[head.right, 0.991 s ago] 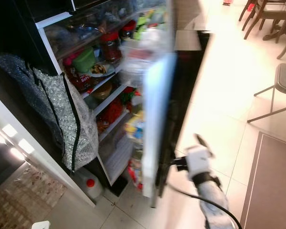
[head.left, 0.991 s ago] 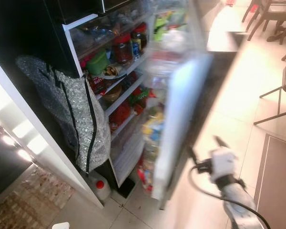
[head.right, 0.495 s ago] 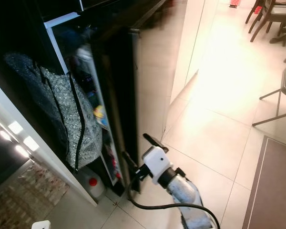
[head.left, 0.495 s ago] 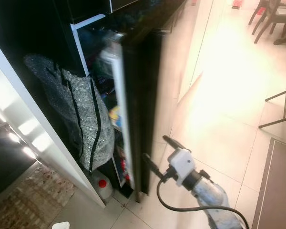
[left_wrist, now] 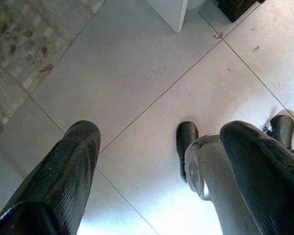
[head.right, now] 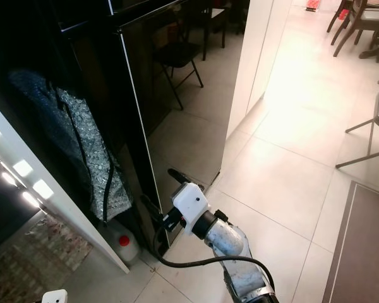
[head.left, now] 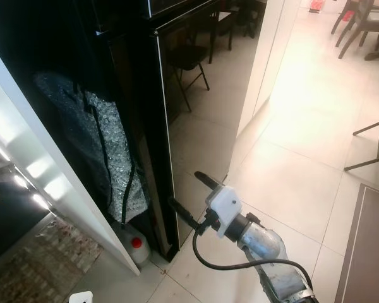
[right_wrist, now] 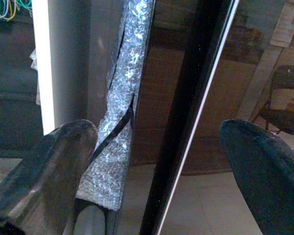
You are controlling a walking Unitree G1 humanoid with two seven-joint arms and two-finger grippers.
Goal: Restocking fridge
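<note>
glossy black fridge door (head.left: pixel 196 107) shut, pale tiled floor (head.left: pixel 290 170), right gripper (head.left: pixel 191 199) spread wide by the door's lower edge, left gripper (left_wrist: pixel 157 166) spread above floor, silvery bag (head.left: pixel 107 151) half lost in shadow

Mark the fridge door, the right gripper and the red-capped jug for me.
fridge door (head.left: pixel 196 107), left eye view, glossy black front.
right gripper (head.left: pixel 188 197), left eye view, between fingertips.
jug (head.left: pixel 135 243), left eye view, red cap.
</note>
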